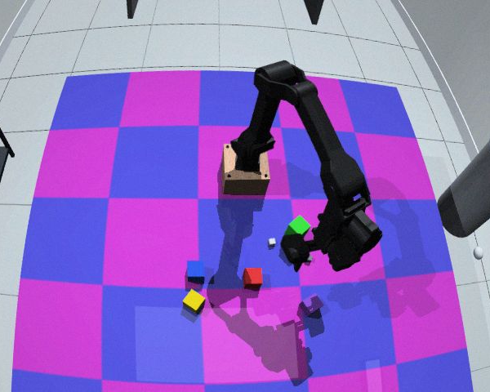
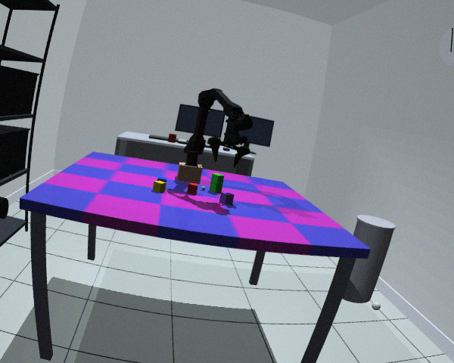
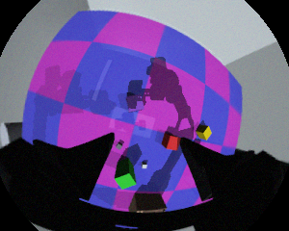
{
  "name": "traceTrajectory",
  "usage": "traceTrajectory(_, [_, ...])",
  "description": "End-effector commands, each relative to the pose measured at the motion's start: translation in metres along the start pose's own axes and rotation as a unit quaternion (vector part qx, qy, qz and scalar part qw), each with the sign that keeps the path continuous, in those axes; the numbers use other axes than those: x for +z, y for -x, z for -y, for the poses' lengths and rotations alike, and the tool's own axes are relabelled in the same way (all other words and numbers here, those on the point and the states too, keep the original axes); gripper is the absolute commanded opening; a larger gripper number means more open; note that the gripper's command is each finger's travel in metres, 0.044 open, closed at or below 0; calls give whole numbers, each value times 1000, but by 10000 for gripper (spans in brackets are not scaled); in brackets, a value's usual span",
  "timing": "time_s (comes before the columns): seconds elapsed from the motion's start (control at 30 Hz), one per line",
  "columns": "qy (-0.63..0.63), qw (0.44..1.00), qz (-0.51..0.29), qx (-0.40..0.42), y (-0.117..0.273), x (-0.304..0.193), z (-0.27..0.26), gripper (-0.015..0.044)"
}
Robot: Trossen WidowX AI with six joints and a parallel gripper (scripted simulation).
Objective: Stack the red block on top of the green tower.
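Gripper: your gripper (image 2: 228,153) hangs high above the table (image 2: 133,218) with its two fingers spread about as wide as they go; nothing sits between them. In the exterior view both fingertips point down, well clear of every block.

Gripper position: from the top view it sits just beside the green tower (image 1: 298,225), on the side away from the arm's wooden base (image 1: 245,175), and partly overlaps the tower's lower edge in that view.

Red block: you will find the red block (image 1: 252,277) flat on the checkered table top, on a blue square close to where it meets a pink one. It stands apart from the tower, toward the front edge of the table.

Red block orientation: it is a cube, so you get no long axis to work with. Its faces run nearly square to the checker lines, with at most a slight twist.

Green tower: two green cubes stacked upright (image 2: 216,182); its long axis is vertical. From above, its top face is turned diagonally to the checker lines.

Wrist view: you can see the red block (image 3: 171,141) and the tower (image 3: 125,175) between the two dark fingers.

Other blocks: blue block (image 1: 195,269) and yellow block (image 1: 193,300) sit near each other, beside the red one; purple block (image 1: 311,305) lies in shadow; a tiny white cube (image 1: 272,242) sits near the tower.
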State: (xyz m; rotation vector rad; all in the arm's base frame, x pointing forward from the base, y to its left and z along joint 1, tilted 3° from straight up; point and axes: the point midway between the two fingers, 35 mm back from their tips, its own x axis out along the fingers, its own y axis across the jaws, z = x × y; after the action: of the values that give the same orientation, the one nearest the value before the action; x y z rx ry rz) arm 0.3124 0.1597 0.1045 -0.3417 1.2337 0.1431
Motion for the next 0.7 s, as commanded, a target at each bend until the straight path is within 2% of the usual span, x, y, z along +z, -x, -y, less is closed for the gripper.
traceTrajectory(0.0, [-16, 999, -37, 6, -11, -8, 23, 440])
traceTrajectory(0.47, [-103, 982, -148, 50, -40, -48, 106, 440])
traceTrajectory(0.67, [-107, 981, -152, 53, -41, -50, 110, 440])
